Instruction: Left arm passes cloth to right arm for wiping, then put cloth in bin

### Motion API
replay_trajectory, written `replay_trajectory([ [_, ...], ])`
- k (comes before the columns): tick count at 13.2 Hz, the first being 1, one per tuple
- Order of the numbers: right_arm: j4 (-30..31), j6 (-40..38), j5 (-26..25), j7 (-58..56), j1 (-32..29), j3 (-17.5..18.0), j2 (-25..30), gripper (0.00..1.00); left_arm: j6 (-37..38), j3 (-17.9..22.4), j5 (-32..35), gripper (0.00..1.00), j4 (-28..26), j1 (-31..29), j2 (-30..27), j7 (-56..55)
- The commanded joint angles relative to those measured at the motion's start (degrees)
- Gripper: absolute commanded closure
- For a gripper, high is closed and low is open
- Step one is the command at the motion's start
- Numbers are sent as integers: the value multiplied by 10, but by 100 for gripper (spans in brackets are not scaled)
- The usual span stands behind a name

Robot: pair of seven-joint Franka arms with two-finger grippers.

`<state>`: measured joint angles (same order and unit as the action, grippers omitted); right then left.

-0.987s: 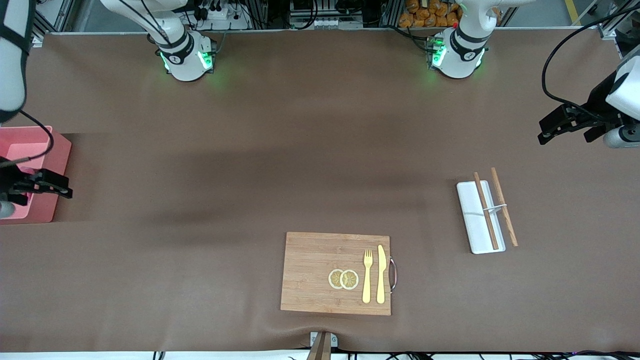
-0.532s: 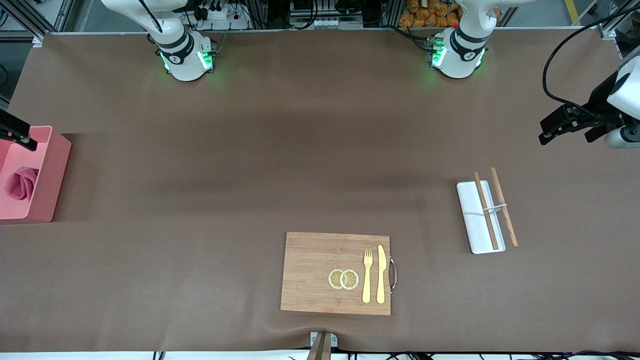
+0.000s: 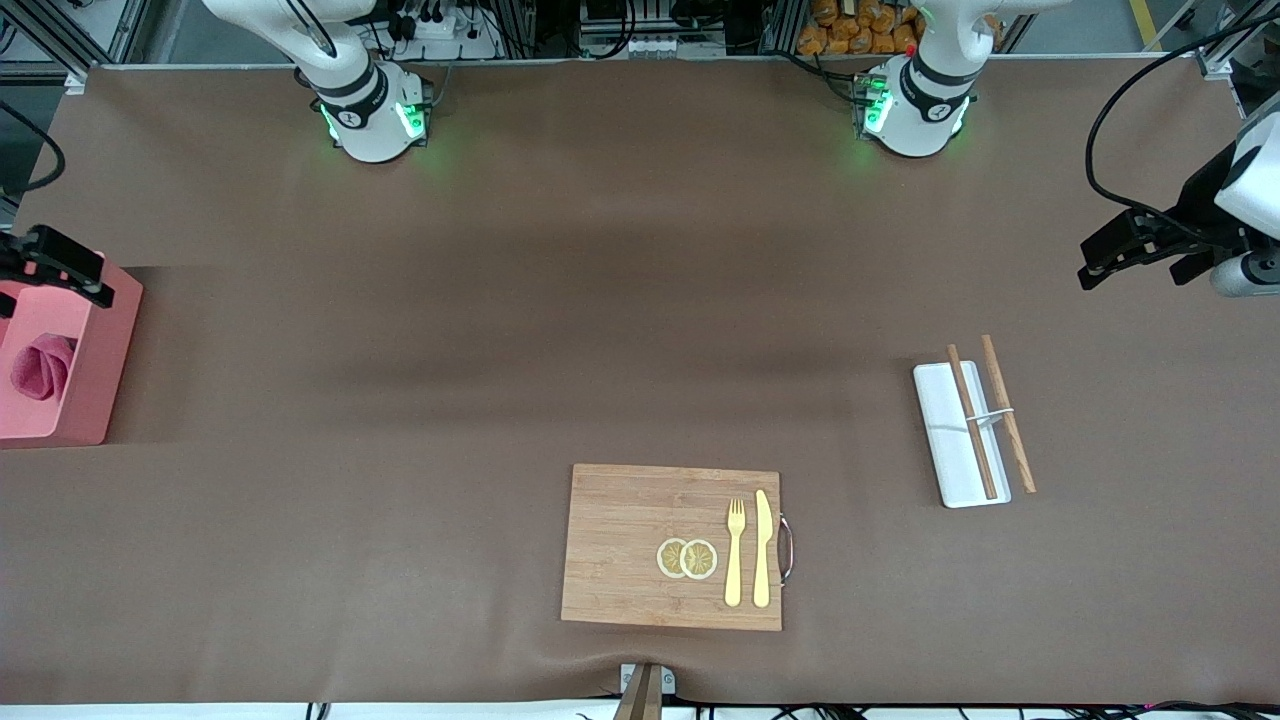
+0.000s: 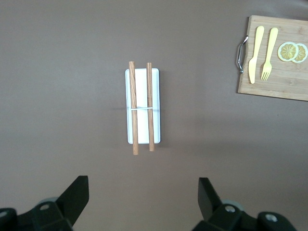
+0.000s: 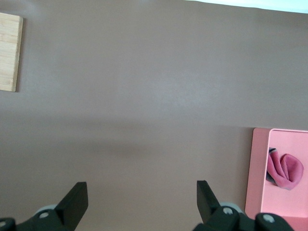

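The cloth [image 3: 40, 368] lies crumpled, pink side up, inside the salmon-pink bin [image 3: 100, 350] at the right arm's end of the table. My right gripper [image 3: 100, 280] hangs open and empty over the bin's edge farthest from the front camera. Its wrist view shows the cloth [image 5: 285, 171] in the bin [image 5: 257, 168], off to one side of the open right gripper [image 5: 142, 190]. My left gripper [image 3: 1085, 262] waits in the air at the left arm's end of the table. In its own wrist view the left gripper [image 4: 143, 185] is open with only bare table between its fingers.
A wooden cutting board [image 3: 640, 545] with two lemon slices [image 3: 687, 558], a yellow fork [image 3: 735, 550] and a knife [image 3: 762, 548] lies near the front edge. A white tray [image 3: 945, 430] with two wooden chopsticks [image 3: 1005, 410] across it sits toward the left arm's end.
My right gripper has drawn away from over the bin's middle to its farther edge, uncovering the cloth that lies in the bin. The left arm has not moved.
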<state>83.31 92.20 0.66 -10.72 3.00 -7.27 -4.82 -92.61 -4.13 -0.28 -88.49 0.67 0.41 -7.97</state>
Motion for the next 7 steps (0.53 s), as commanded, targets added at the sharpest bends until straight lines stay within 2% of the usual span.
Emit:
replay_trajectory([
  [1,26,7,-15,11,-9,17,28,0,-2,0,12,0,1,0,-2,7],
  [7,21,10,-17,11,-8,17,25,0,3,-1,12,0,-6,0,-17,7],
])
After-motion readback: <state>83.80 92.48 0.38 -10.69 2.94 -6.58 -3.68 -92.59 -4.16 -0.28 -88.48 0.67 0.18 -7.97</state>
